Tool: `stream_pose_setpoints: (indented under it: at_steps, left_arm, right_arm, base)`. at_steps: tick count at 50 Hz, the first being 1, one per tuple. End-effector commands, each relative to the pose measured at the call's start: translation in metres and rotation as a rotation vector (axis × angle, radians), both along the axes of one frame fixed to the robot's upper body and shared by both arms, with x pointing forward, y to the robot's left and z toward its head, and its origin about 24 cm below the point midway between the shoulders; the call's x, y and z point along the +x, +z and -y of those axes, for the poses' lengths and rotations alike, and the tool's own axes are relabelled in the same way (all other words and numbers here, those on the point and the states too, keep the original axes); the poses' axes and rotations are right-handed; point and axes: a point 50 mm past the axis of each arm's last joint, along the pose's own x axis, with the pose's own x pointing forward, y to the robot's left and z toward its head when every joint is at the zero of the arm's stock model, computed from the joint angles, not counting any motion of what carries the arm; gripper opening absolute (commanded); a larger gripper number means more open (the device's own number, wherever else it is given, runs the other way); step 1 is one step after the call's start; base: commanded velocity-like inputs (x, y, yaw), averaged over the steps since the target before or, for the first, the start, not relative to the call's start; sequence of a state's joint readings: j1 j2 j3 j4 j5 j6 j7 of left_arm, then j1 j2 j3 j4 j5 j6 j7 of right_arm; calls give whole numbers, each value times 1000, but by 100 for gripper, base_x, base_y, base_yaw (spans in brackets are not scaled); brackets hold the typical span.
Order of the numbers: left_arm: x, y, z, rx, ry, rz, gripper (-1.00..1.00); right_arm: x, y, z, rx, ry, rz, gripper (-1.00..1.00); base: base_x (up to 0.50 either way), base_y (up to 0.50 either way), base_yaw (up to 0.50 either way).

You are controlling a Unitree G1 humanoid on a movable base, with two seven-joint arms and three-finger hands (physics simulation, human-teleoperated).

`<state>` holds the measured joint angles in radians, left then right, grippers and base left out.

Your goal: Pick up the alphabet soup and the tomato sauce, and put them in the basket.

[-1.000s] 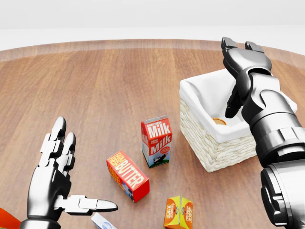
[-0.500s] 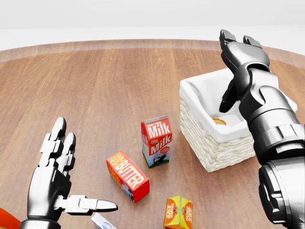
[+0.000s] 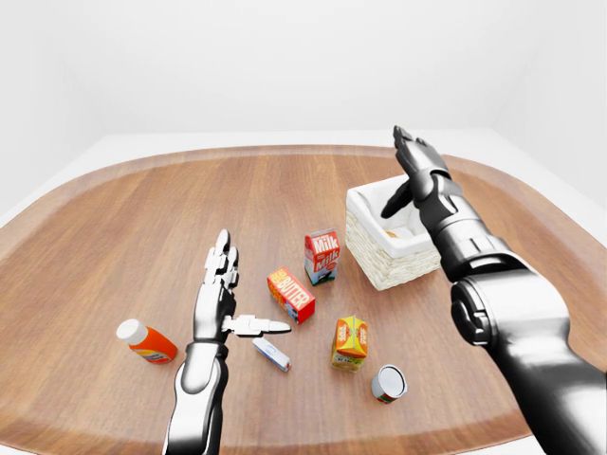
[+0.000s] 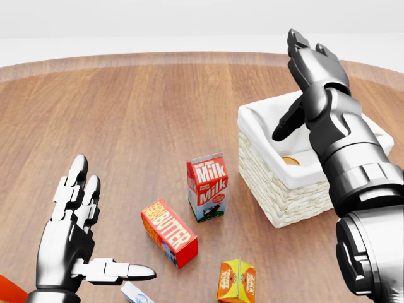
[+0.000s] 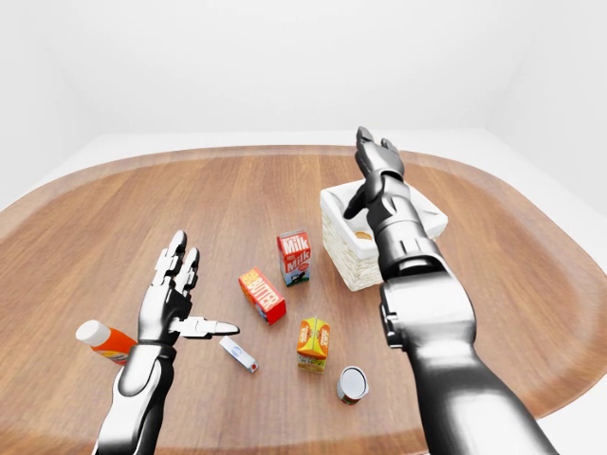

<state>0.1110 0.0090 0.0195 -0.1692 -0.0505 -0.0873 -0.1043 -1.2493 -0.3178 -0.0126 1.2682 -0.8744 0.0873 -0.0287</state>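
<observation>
Both robot hands were empty when I checked the feeds. I had the right robot hand [image 4: 302, 95] raised over the white-lined woven wicker basket [image 4: 287, 189], fingers spread, thumb pointing down toward the liner, gripping nothing. My left robot hand [image 4: 79, 237] hovered low at the left of the head view, fingers stretched up and thumb sticking out sideways, released and clear of every object. Inside the basket I could see a small round orange-tan top [image 4: 290, 161] against the white cloth; I could not tell which can it was. On the wooden surface [image 3: 142, 218], a silver-topped can lying near the bottom edge [image 3: 388, 383] sat well apart from the basket, just right of an orange-and-yellow carton [image 3: 350, 342]; its label was too small for me to read. A red-and-white milk carton [image 4: 206, 187] stood upright just left of the basket, with a red butter box [image 4: 168, 232] lying tilted below and left of it. A small white-and-blue flat packet [image 3: 271, 354] lay beneath the left thumb, and an orange bottle with a white cap [image 3: 146, 342] lay on its side farther left.
</observation>
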Motion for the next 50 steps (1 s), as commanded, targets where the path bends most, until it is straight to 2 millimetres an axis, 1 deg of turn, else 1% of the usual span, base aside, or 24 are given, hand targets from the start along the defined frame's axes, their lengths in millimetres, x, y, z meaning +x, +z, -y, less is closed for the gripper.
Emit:
stream_pose_setpoints:
  at_steps: [1, 14, 20, 26, 34, 41, 47, 50]
  left_arm:
    - [1, 1, -1, -8, 4, 3, 100]
    - [1, 1, -1, -7, 4, 3, 100]
    - [1, 1, -1, -8, 4, 3, 100]
    - [1, 1, -1, -7, 4, 3, 100]
    - [1, 1, -1, -7, 4, 3, 100]
    - [1, 1, -1, -7, 4, 3, 100]
    - [1, 1, -1, -7, 4, 3, 100]
    - [1, 1, -1, -8, 4, 3, 100]
  right_arm:
    - [-1, -3, 1, 64, -11, 13, 100]
    - [-1, -7, 1, 104, -6, 14, 100]
    - [0, 4, -1, 137, 7, 40, 100]
    - [0, 10, -9, 159, 46, 58, 100]
    - [1, 19, -17, 272, 105, 104, 100]
    - [0, 17, -24, 328, 140, 119, 100]
    - [0, 20, -26, 379, 162, 140, 100]
    - [-1, 17, -27, 395, 171, 144, 100]
  base:
    - [0, 0, 0]
    - [0, 0, 0]
    - [0, 0, 0]
    - [0, 0, 0]
    - [0, 0, 0]
    - [0, 0, 0]
    - [0, 0, 0]
    - [0, 0, 0]
